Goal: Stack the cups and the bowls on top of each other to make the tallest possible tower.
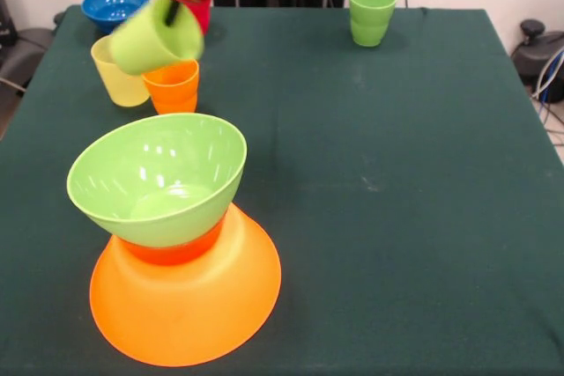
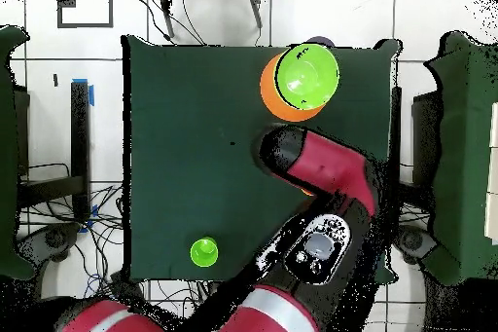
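The tower stands at the front left. A large orange bowl (image 1: 189, 310) lies upside down, a small orange-red bowl (image 1: 172, 253) sits on it, and a lime green bowl (image 1: 159, 184) rests on top, open side up and tilted. From overhead the lime green bowl (image 2: 307, 75) covers most of the orange bowl (image 2: 272, 90). My gripper (image 1: 174, 11) is shut on a lime green cup (image 1: 152, 40), which hangs tilted just above an orange cup (image 1: 174, 87) and a yellow cup (image 1: 119, 78). A blurred red shape (image 1: 197, 2) sits right behind the held cup. The arm (image 2: 326, 163) hides the gripper from overhead.
A blue bowl (image 1: 115, 4) sits at the far left corner. One green cup stands at the far right, and the green cup (image 2: 204, 251) also shows from overhead. A purple sliver (image 2: 318, 43) peeks out beside the tower at the table edge.
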`<action>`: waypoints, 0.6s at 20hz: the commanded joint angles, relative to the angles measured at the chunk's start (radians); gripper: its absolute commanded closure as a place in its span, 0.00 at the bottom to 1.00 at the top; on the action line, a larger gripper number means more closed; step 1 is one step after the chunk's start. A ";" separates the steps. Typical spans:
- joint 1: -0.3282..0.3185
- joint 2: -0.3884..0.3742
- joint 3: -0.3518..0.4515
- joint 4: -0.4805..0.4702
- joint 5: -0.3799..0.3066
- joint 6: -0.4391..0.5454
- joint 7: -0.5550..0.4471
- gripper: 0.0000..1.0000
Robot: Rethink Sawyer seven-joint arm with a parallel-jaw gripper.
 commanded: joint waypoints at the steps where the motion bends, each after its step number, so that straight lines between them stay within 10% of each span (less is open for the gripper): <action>1: -0.085 -0.113 0.250 0.133 -0.126 0.084 -0.364 1.00; 12: -0.221 -0.208 0.363 0.186 -0.174 0.200 -0.466 1.00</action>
